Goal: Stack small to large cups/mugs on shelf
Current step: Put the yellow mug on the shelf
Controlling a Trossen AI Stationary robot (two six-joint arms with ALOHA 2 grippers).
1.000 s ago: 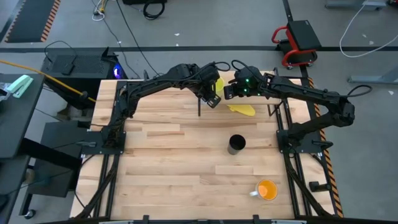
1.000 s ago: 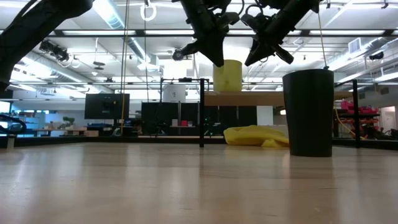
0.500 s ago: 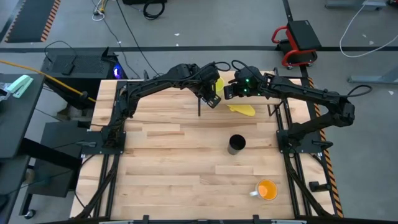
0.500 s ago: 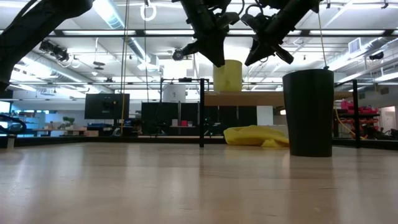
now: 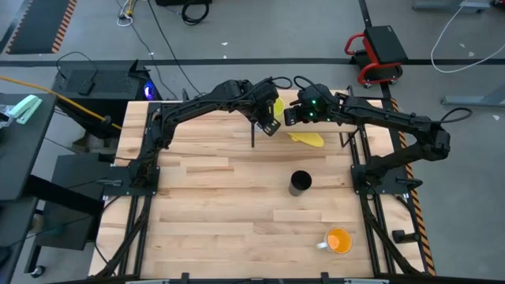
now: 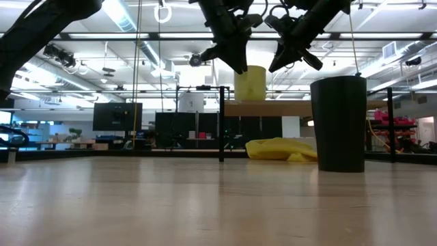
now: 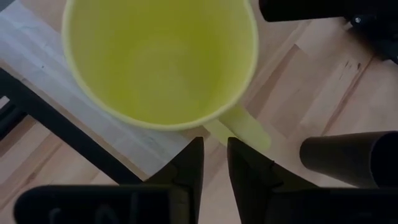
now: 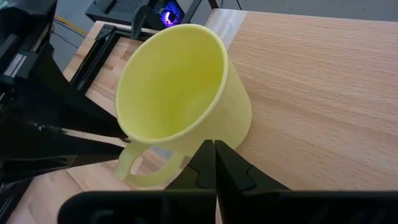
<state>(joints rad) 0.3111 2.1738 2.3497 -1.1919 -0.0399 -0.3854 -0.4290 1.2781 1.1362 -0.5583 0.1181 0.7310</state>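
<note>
The yellow mug [image 6: 250,83] stands upright on the shelf [image 6: 273,108], a narrow pale board raised on thin black posts at the far edge of the table [image 5: 221,213]. Both arms meet right over it. The left gripper [image 5: 269,125] hangs just above the mug on its handle side; in the left wrist view its 2 fingers [image 7: 189,169] sit close together with only a thin gap, just off the mug's [image 7: 160,59] handle and holding nothing — pinched nearly closed. The right gripper [image 5: 289,117] hovers on the other side of the mug; in the right wrist view its fingers [image 8: 205,163] are pressed together at the base of the mug [image 8: 180,99], clenched on nothing that shows.

Below the shelf, on the table, lies a flat yellow lump [image 5: 308,139], just beside the right gripper. The black cup [image 5: 300,183] stands upright on the table, well apart from the shelf toward the table's middle — in the low view it [image 6: 339,123] rises in front of the shelf's right part. The orange mug [image 5: 338,241] with its white handle sits farther still from the shelf, near the table's front edge on the right arm's side
</note>
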